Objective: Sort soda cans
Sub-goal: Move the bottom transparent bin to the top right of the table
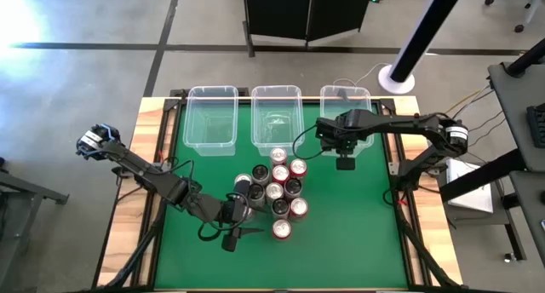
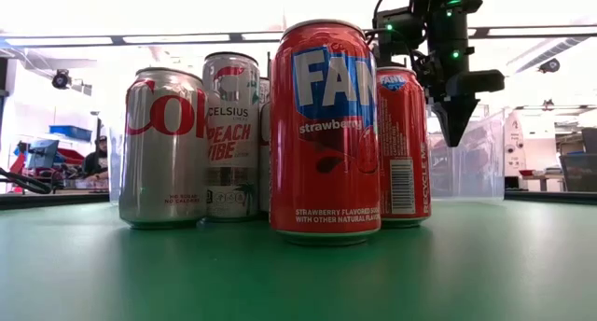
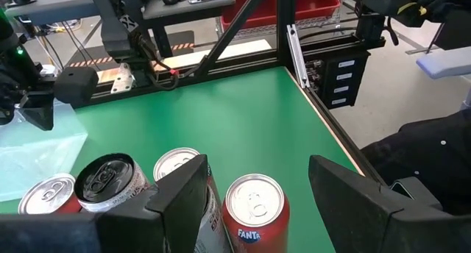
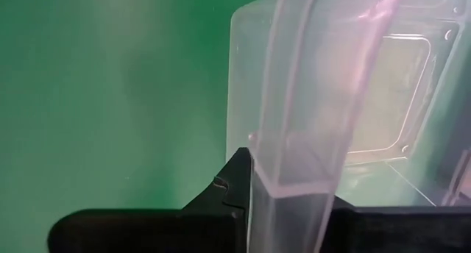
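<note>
A green table surface point(image 1: 358, 233) is recorded, edged in pale wood. Three clear bins point(image 1: 277, 114) are noted. The cans point(image 1: 277, 195) are red, black and silver-white with silver or black tops. A red Fanta can point(image 2: 325, 130) carries a blue panel with white lettering; a silver can point(image 2: 164, 146) bears red lettering.

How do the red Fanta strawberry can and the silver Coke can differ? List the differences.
The red Fanta strawberry can is red with a blue logo; the silver Coke can bears red lettering. Fanta stands nearer the low camera, Coke farther back. Both stand upright.
</note>
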`<state>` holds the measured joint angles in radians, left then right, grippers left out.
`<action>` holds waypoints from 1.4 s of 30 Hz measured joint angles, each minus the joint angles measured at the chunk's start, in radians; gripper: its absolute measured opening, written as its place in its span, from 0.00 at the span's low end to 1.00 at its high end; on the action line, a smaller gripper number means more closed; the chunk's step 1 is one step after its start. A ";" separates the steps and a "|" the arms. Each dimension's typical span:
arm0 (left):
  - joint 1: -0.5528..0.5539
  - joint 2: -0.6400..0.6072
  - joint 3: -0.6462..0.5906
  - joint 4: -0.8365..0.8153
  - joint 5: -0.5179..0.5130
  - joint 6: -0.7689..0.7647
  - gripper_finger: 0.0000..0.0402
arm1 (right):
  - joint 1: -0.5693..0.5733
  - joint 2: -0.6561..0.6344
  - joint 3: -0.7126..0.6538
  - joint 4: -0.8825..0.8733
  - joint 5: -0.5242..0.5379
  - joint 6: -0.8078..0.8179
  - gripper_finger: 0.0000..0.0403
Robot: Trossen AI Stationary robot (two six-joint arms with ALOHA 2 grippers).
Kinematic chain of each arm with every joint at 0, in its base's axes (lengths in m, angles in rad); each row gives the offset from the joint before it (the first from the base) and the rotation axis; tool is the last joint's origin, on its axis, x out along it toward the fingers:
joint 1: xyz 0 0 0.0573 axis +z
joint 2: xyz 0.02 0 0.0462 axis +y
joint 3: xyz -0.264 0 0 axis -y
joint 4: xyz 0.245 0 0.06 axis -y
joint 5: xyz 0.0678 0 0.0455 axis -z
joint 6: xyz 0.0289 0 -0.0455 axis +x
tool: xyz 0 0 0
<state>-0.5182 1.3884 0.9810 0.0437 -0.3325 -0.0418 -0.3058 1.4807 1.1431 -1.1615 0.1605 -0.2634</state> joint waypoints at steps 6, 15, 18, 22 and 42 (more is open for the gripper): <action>0.000 0.000 0.000 0.000 0.000 -0.001 0.55 | 0.000 0.000 0.000 0.005 0.026 -0.010 0.14; 0.001 0.000 0.000 0.000 0.000 -0.001 0.55 | 0.000 0.000 0.000 0.022 0.026 -0.008 0.32; 0.001 0.000 0.000 0.000 0.000 -0.001 0.55 | 0.000 0.000 0.000 0.022 0.026 0.046 0.35; 0.001 0.000 0.000 0.000 0.000 -0.001 0.55 | 0.000 0.000 0.007 0.012 0.025 0.120 0.38; 0.001 0.000 0.000 0.000 0.000 -0.001 0.55 | 0.000 0.000 0.053 0.026 0.023 0.158 0.35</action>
<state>-0.5175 1.3880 0.9806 0.0433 -0.3325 -0.0429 -0.3058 1.4803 1.1961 -1.1352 0.1837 -0.1059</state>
